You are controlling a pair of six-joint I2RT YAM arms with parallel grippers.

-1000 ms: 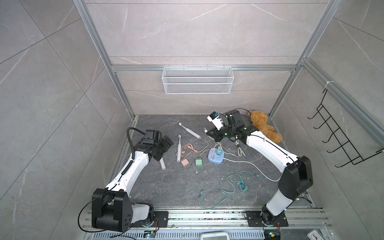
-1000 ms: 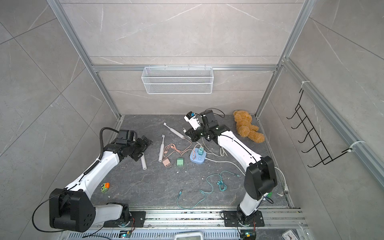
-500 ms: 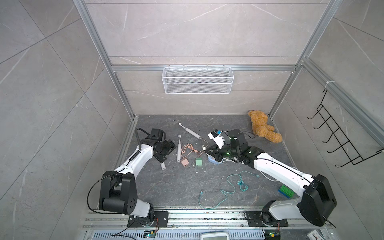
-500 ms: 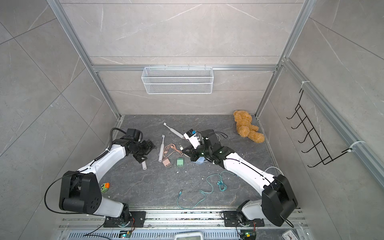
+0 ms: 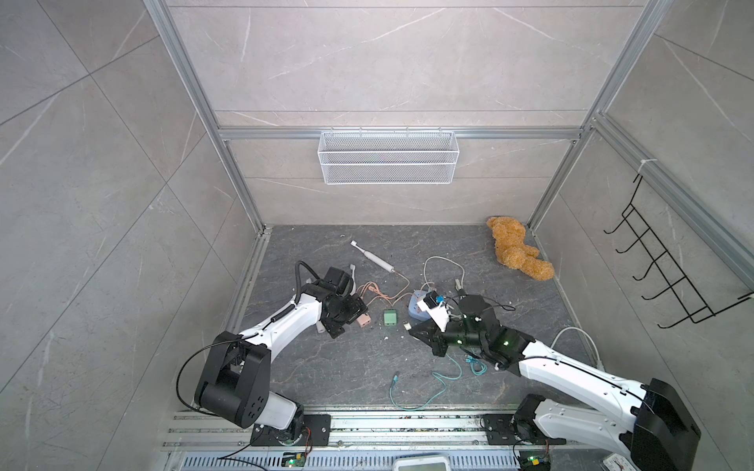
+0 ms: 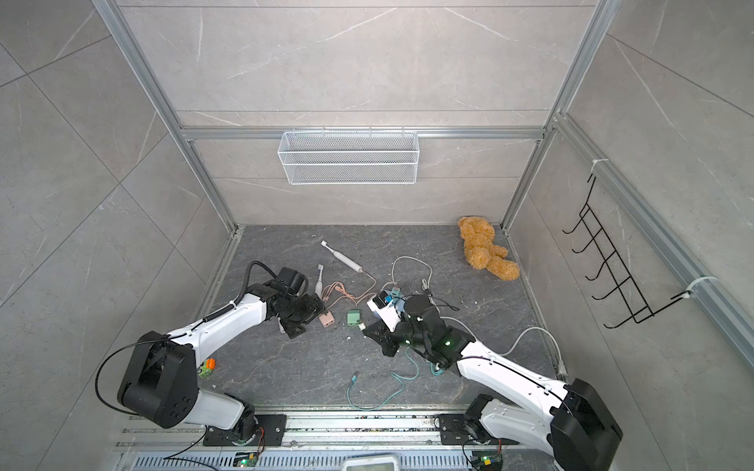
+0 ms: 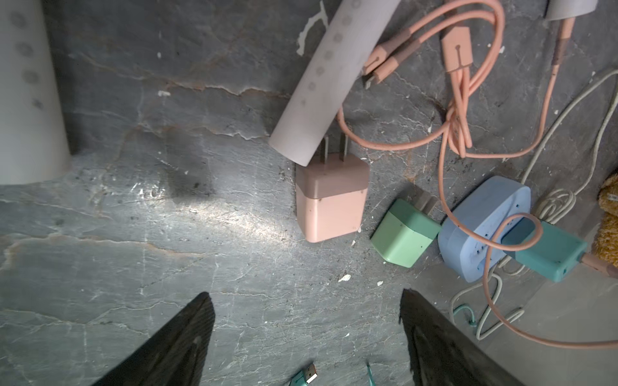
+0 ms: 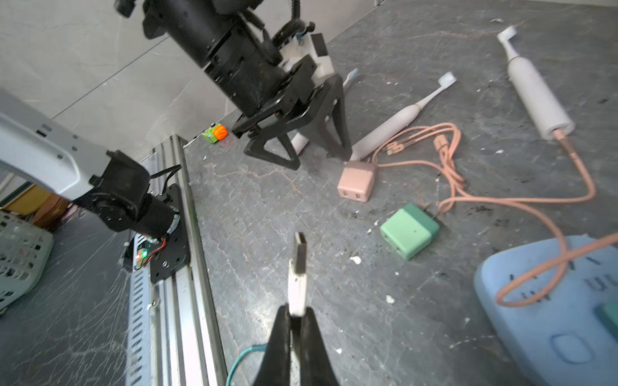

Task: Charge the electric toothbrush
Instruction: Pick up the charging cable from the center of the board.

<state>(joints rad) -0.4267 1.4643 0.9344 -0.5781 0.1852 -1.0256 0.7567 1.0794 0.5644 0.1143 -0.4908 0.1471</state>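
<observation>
1. The right gripper (image 8: 296,312) is clamped on a white USB plug (image 8: 297,267), held clear of the floor with its metal end pointing forward.
2. Just ahead lie a green adapter (image 8: 409,232) and a pink adapter (image 8: 356,182), ports facing the plug. The step looks like carrying the plug to one of them; I cannot tell which. Next it must square the flat tip to a slot and push straight.
3. The left gripper (image 8: 317,158) hovers over the pink adapter with jaws apart and empty, likely to brace it.
4. Beside it lies an electric toothbrush (image 8: 394,123). A farther toothbrush (image 8: 535,97) has a pink cable (image 8: 568,147) plugged into its base.
5. Markings on the blue power strip (image 8: 521,334) are illegible, and no brand can be read.
</observation>
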